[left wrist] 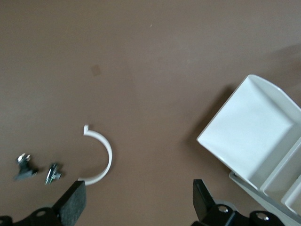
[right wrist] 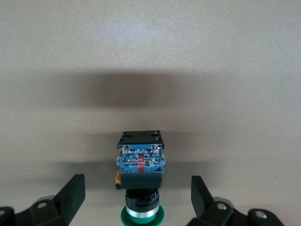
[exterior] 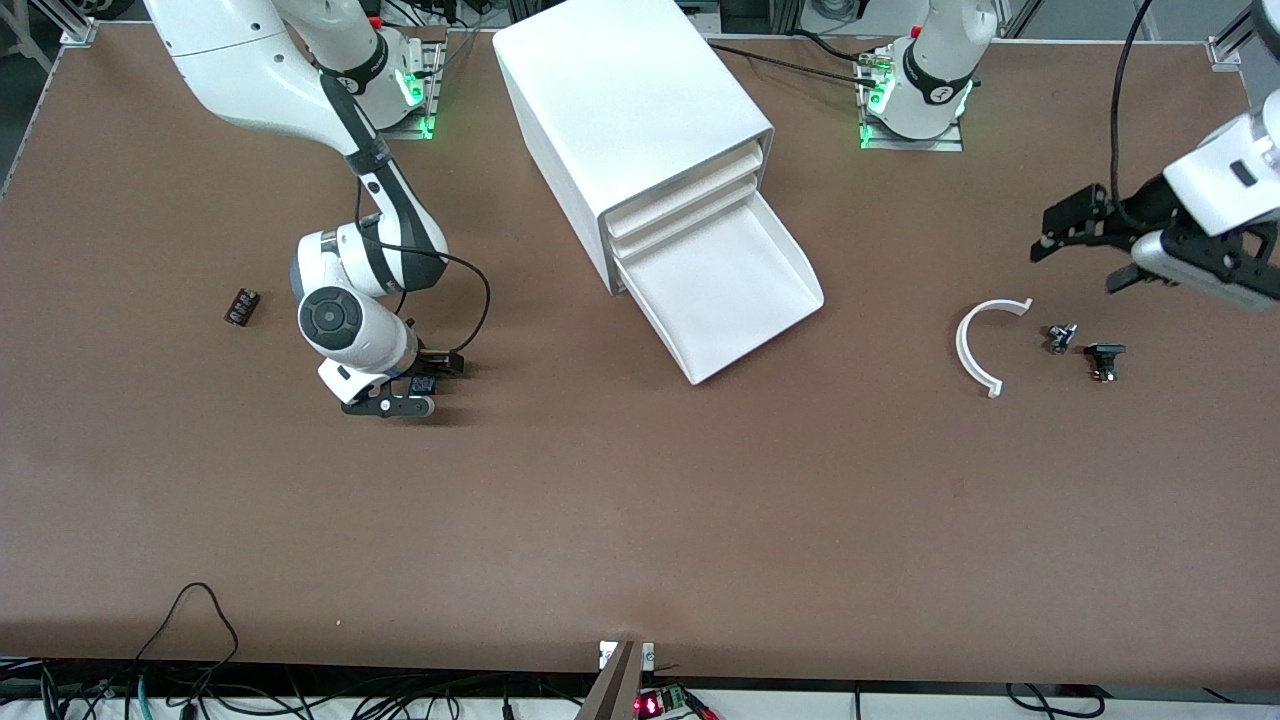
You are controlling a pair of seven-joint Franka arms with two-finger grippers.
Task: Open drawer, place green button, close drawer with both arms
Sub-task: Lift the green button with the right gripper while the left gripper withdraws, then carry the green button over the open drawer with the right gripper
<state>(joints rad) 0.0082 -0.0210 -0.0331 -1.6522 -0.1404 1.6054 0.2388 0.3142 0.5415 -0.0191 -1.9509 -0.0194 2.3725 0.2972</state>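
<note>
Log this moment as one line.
drawer: open | button: on table, between open right gripper fingers | left gripper: open, moving

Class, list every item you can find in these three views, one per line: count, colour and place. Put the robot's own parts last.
cabinet: one, white, mid-table near the bases.
drawer: one, white, lowest of three, pulled open.
button: one, green cap, blue-black body, on table between right gripper's fingers.
dark block: one, toward right arm's end.
curved strip: one, white, toward left arm's end.
small parts: two, black, beside curved strip.
right gripper: black, open, low around button.
left gripper: black, open, above small parts.
</note>
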